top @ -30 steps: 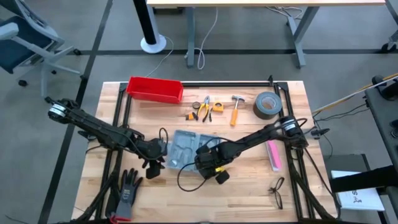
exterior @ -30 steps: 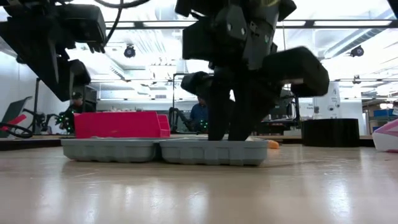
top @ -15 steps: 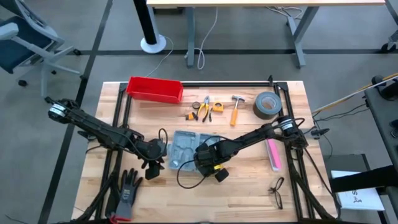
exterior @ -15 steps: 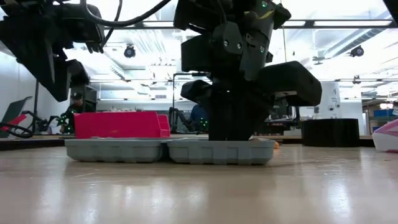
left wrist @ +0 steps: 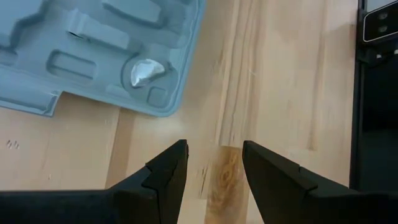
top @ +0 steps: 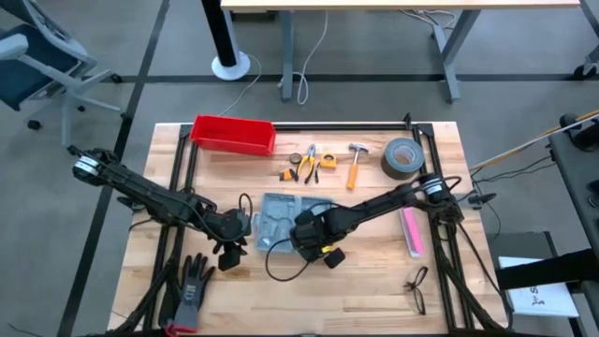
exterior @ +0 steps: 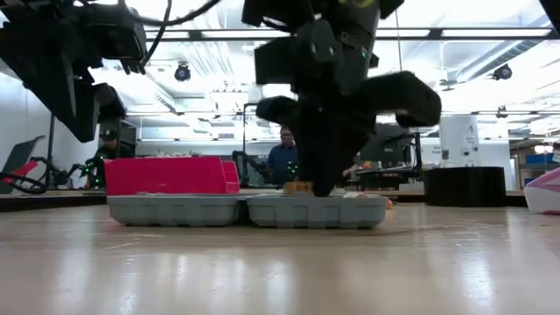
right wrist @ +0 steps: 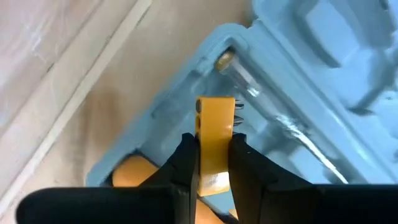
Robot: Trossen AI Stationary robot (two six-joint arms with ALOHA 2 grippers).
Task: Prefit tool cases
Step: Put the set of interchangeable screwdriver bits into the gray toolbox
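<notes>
Grey-blue tool case (top: 273, 223) lies open and flat mid-table, moulded slots up, between the two arms. Right gripper (right wrist: 213, 163) sits low over the case's right half, arm reaching in from the table's right edge; fingers pinched on a small yellow tool (right wrist: 215, 143). What kind of tool: cannot tell, its lower end is cut off. Left gripper (left wrist: 213, 163) hovers over bare wood just beside the case's left corner, fingers apart, holding nothing. Red bin (top: 233, 134) well behind.
</notes>
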